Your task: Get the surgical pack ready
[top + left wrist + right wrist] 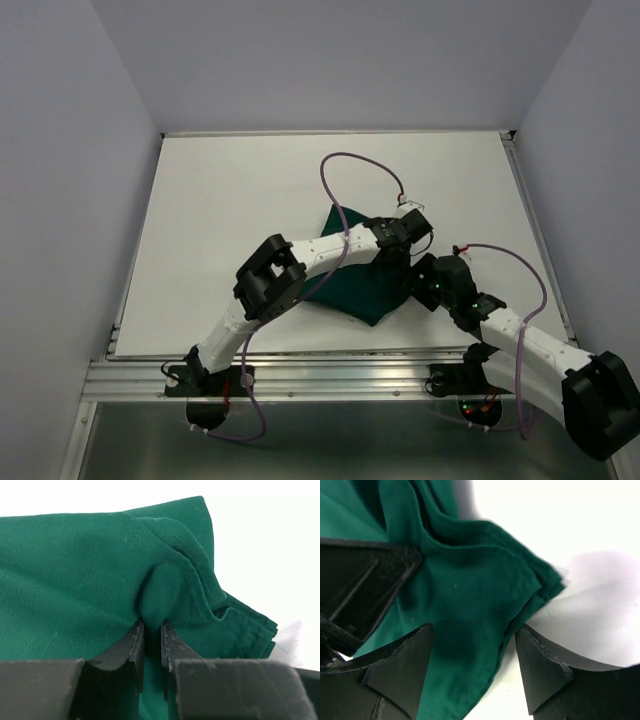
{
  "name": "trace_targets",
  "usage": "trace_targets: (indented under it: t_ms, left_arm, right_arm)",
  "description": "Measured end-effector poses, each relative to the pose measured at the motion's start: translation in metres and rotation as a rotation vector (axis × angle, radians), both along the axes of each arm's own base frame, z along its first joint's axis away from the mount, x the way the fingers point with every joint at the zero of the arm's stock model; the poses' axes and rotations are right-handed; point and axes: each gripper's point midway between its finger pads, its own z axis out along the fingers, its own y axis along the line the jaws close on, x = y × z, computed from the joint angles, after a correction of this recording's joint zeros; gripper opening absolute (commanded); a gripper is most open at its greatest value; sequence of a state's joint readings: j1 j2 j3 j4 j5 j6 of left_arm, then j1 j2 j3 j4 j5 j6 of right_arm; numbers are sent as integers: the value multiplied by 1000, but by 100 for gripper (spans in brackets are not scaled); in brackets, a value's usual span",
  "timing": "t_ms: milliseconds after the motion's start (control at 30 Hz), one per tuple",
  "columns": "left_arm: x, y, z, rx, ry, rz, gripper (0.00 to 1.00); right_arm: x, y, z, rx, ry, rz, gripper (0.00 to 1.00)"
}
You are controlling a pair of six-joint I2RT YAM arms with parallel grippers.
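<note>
White tabletop carries the bundled drape. Your left tool pinches a fold; your right tool stands spread. Lift now and that thin pinch may slip, spilling layers.

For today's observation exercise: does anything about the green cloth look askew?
Yes. The green drape lies rumpled rather than flat: the left gripper pinches a fold into a bulge, and its stacked edges sit unevenly.

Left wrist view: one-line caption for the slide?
Raised fold of green drape pinched between the left fingers, white table behind.
</note>
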State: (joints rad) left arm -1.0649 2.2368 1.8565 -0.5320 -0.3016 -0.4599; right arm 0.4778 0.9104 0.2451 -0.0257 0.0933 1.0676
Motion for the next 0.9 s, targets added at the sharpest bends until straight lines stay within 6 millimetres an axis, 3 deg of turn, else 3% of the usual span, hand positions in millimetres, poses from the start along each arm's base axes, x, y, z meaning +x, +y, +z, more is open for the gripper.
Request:
trace_targets:
  t_ms: [100, 200, 233, 333, 367, 700, 900]
  left_arm:
    - [1, 3, 1, -32, 6, -10, 0]
    - [4, 10, 2, -64, 23, -10, 0]
    - [6, 14, 2, -76, 30, -6, 0]
    - [16, 26, 3, -107, 50, 12, 0]
    - [18, 30, 3, -116, 57, 17, 0]
    - [33, 45, 6, -132, 68, 42, 0]
    - [35, 48, 11, -141, 70, 43, 0]
  right_arm:
    - [-1, -8, 2, -56, 17, -8, 64]
    - [1, -13, 12, -80, 7, -22, 45]
    - [3, -13, 18, -80, -4, -24, 32]
    - [10, -10, 30, -72, -28, -32, 10]
    - [12, -9, 32, -70, -29, -32, 6]
    - [37, 13, 19, -76, 26, 13, 4]
    - [50, 32, -13, -58, 90, 63, 1]
